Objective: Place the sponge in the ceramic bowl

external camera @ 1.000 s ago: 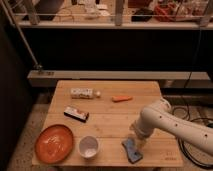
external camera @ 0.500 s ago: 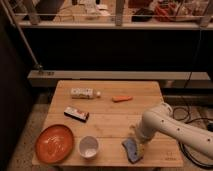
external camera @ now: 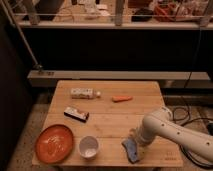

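Observation:
The blue-grey sponge (external camera: 131, 150) lies flat on the wooden table (external camera: 115, 120) near its front edge, right of centre. My gripper (external camera: 136, 140) reaches down from the white arm (external camera: 165, 131) and sits right at the sponge's upper end, seemingly touching it. The ceramic bowl (external camera: 54, 143), orange-red and shallow, rests at the front left corner of the table, well to the left of the sponge.
A white cup (external camera: 89, 147) stands between bowl and sponge. A dark red-and-white packet (external camera: 76, 113) lies mid-left, a small bottle (external camera: 82, 93) and an orange carrot-like piece (external camera: 122, 98) at the back. Behind the table is a dark railing with a ledge.
The arm has sunk slightly and shifted a little right over the sponge. The sponge has shifted a little; the other things stay where they were.

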{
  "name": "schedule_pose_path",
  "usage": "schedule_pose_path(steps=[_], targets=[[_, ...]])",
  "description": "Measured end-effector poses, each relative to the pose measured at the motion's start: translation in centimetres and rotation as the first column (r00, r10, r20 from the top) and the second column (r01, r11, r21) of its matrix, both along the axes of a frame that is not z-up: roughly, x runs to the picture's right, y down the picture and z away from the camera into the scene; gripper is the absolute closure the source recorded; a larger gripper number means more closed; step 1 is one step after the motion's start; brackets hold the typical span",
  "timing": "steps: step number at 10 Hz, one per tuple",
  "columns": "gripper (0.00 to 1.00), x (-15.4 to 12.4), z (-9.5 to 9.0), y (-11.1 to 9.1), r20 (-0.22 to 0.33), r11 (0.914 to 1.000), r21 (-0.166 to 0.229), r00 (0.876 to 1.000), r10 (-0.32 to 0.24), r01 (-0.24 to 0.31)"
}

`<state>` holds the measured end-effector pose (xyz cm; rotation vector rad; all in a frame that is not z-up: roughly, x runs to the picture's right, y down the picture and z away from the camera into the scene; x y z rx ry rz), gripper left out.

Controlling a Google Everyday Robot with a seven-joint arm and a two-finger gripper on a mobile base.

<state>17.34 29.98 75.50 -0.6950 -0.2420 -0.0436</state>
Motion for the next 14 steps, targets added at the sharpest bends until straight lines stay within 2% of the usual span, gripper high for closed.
schedule_pose_path(steps=[8, 9, 14], targets=[[0.22, 0.7, 0.5, 1.3, 0.012, 0.9998, -0.012, 1.000, 0.016, -0.016], [0.29, 0.8, 0.6, 1.3, 0.010, 0.9998, -0.012, 1.000, 0.017, -0.017], [0.79, 0.6, 0.1, 0.4, -0.018, 1.0000, -0.007, 1.000, 0.003, -0.003]])
